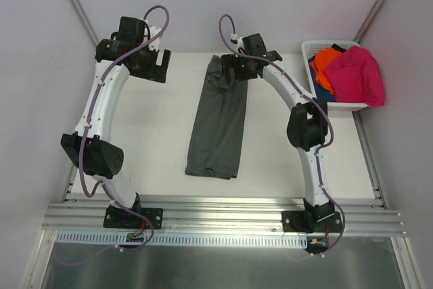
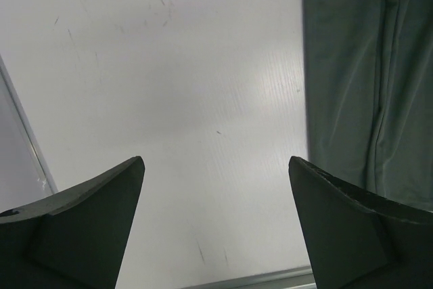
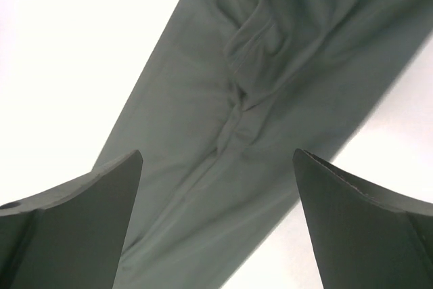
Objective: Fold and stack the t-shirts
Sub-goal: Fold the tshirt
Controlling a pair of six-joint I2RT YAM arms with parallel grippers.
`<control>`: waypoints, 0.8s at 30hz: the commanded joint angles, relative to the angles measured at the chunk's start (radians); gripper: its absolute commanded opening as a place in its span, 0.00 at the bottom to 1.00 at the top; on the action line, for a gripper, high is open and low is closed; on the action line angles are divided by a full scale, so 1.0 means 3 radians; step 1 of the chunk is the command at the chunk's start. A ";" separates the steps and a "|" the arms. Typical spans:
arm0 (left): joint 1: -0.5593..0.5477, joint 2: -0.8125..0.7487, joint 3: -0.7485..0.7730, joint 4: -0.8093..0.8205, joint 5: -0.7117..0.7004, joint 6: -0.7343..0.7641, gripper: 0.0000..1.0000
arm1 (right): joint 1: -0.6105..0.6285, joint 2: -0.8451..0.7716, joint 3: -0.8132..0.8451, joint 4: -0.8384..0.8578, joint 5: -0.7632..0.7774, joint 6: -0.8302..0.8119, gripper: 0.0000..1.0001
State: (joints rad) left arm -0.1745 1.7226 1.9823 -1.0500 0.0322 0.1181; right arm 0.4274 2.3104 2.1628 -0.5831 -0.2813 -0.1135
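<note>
A pair of dark grey-green trousers lies on the white table, folded lengthwise into a long narrow strip that runs from far to near. My right gripper hovers open over its far end. In the right wrist view only wrinkled cloth lies below the open right gripper, with nothing between the fingers. My left gripper stands open over bare table to the left of the trousers. In the left wrist view the trousers' edge lies to the right of the empty left gripper.
A white lattice basket stands at the far right corner. It holds a magenta-pink shirt draped over its rim, an orange one and a blue one. Aluminium rails run along the near edge.
</note>
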 commanded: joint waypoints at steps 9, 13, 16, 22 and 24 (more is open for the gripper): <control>0.0070 0.0108 0.0214 -0.0003 0.0200 -0.0153 0.89 | 0.0324 0.0158 0.0241 -0.0342 0.0917 -0.0537 1.00; 0.0070 0.0087 0.0172 -0.0003 0.0143 -0.0138 0.89 | 0.0390 0.0301 0.0332 -0.0393 0.1010 -0.0578 1.00; 0.0070 0.0041 0.0152 -0.0013 0.0087 -0.0133 0.89 | 0.0416 0.0367 0.0394 -0.0403 0.1045 -0.0547 0.99; 0.0070 -0.0051 0.0091 -0.0008 0.0153 -0.0153 0.89 | 0.0452 0.0418 0.0333 -0.0419 0.1142 -0.0583 1.00; 0.0070 -0.0061 0.0101 -0.0013 0.0194 -0.0163 0.89 | 0.0462 0.0429 0.0333 -0.0424 0.1132 -0.0598 1.00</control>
State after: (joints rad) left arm -0.1616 1.7592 2.0129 -1.0489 0.0715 0.0875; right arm 0.5591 2.4512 2.2383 -0.6968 0.0242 -0.2722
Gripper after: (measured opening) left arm 0.894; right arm 0.993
